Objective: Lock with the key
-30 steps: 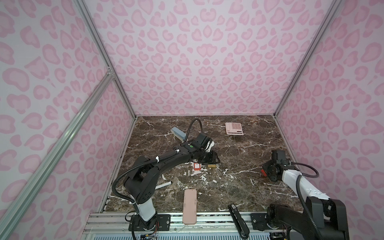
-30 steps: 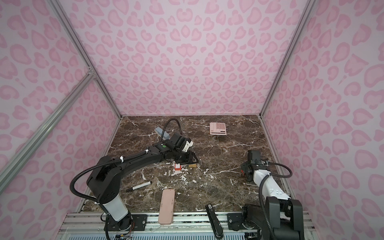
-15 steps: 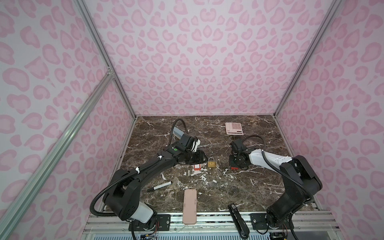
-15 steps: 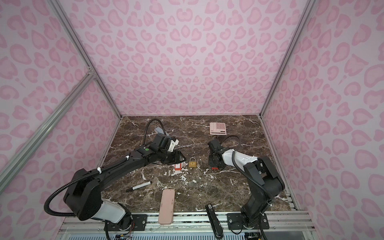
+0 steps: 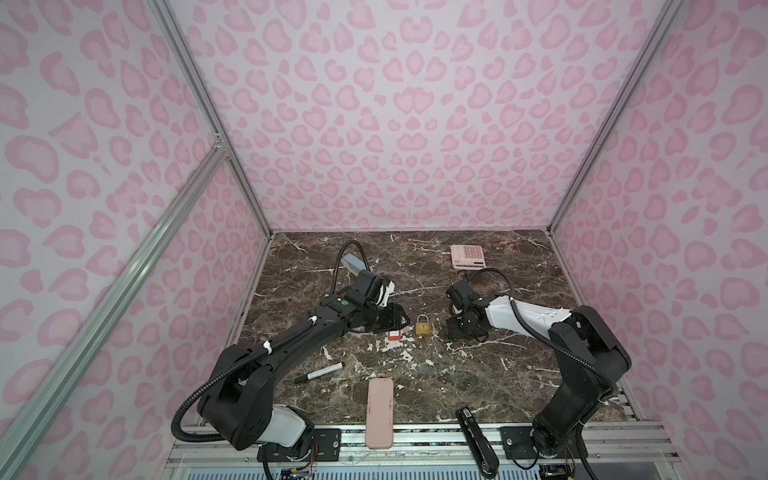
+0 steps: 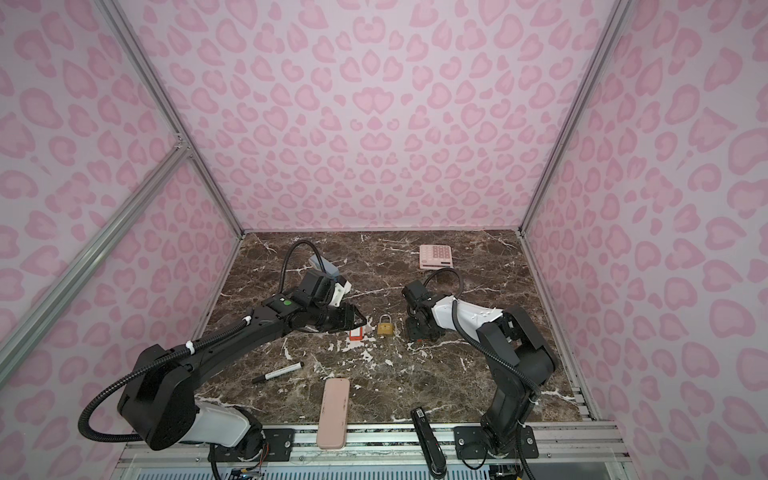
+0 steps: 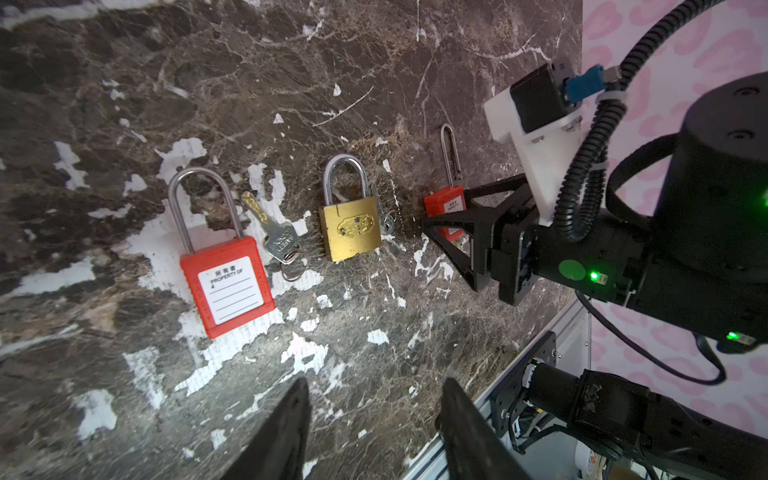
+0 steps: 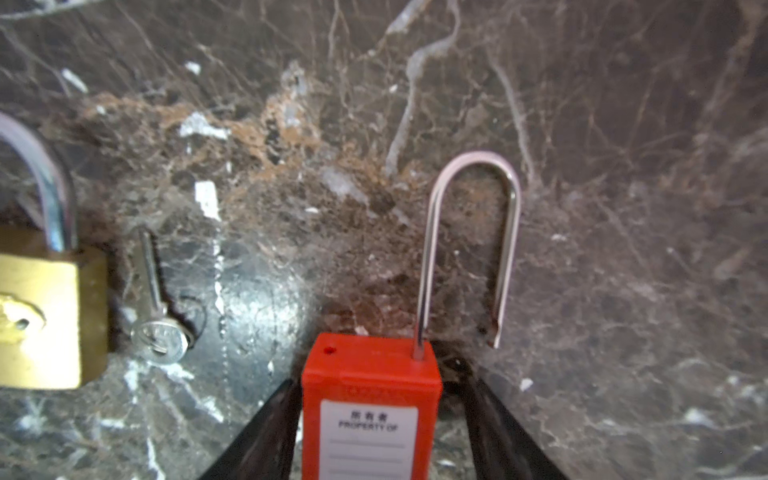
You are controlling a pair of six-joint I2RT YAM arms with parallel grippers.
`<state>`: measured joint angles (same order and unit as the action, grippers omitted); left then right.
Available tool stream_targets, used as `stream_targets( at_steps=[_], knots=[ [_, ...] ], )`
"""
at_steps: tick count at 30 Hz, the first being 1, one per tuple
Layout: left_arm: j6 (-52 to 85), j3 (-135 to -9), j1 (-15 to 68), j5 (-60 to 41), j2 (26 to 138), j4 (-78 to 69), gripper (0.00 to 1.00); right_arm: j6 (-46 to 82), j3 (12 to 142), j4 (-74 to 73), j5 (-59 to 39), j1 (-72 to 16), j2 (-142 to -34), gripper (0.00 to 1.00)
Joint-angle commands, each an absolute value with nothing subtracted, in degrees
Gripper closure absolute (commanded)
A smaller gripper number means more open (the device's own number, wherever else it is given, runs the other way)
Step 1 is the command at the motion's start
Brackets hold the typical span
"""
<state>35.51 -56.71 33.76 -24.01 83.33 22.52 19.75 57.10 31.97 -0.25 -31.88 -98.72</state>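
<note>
Nearest the front rail, a pink case [image 5: 379, 411] and a black stapler-looking thing [image 5: 473, 436] can be seen. A marker [image 5: 322, 371] is laid a bit further in on the marble table [image 5: 415, 270].

Mid-table, 3 padlocks are lined up in a row. The short red padlock [image 7: 227, 286] is laid flat with its shackle seated, and a ringed key [image 7: 278, 232] is parked just beside it. The brass padlock [image 7: 351, 232] is placed in the middle, with a small key [image 8: 156, 307] right next to it. The long-shackle red padlock [image 8: 370, 415] is laid flat too, its shackle [image 8: 469, 232] popped out of 1 hole.

That last lock is flanked by the right gripper [image 8: 376, 374], which is released: a gap is visible on 1 side. The left gripper [image 7: 376, 384] is held near the short red padlock, spread and empty.

At the far end, a pink calculator [image 5: 468, 257] is sat.
</note>
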Motion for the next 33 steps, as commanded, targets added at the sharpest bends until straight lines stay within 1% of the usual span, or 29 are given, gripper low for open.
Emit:
stream_targets(
  at_steps=[1, 3, 7, 12, 14, 17, 22, 27, 30, 33],
  knots=[
    [35.1, -56.6, 33.7, -24.3, 83.1, 21.4, 0.47, 17.3, 56.9, 35.7, 0.7, -31.9, -98.8, 0.37],
    [35.4, -56.6, 33.7, -24.6, 83.3, 21.1, 0.47, 16.8, 56.7, 35.8, 0.1, -32.0, -98.8, 0.39],
    [36.2, -56.5, 33.7, -24.8, 83.5, 20.4, 0.47, 16.9, 56.0, 35.2, 0.2, -32.1, -98.8, 0.47],
    [37.0, -56.4, 33.7, -25.4, 83.9, 19.6, 0.47, 16.6, 55.1, 33.7, 1.1, -32.6, -98.0, 0.63],
    [37.5, -56.4, 33.8, -26.0, 84.0, 18.8, 0.47, 16.1, 55.1, 33.4, 1.2, -32.7, -97.1, 0.67],
    [38.7, -55.9, 33.8, -27.2, 84.0, 17.1, 0.47, 14.7, 54.8, 31.9, -0.8, -32.7, -94.1, 0.68],
    [40.7, -55.1, 34.0, -29.6, 84.4, 13.4, 0.47, 13.4, 54.4, 28.9, -8.5, -32.7, -87.3, 0.7],
    [44.0, -54.5, 34.5, -31.9, 85.2, 8.1, 0.47, 13.0, 55.0, 28.3, -14.9, -33.2, -83.0, 0.7],
    [46.2, -54.2, 35.3, -33.8, 86.3, 4.0, 0.47, 13.0, 54.9, 27.5, -16.5, -34.8, -80.8, 0.7],
    [46.4, -55.3, 36.2, -33.8, 87.6, 3.5, 0.47, 12.5, 55.1, 27.0, -16.7, -37.1, -79.5, 0.69]
  ],
)
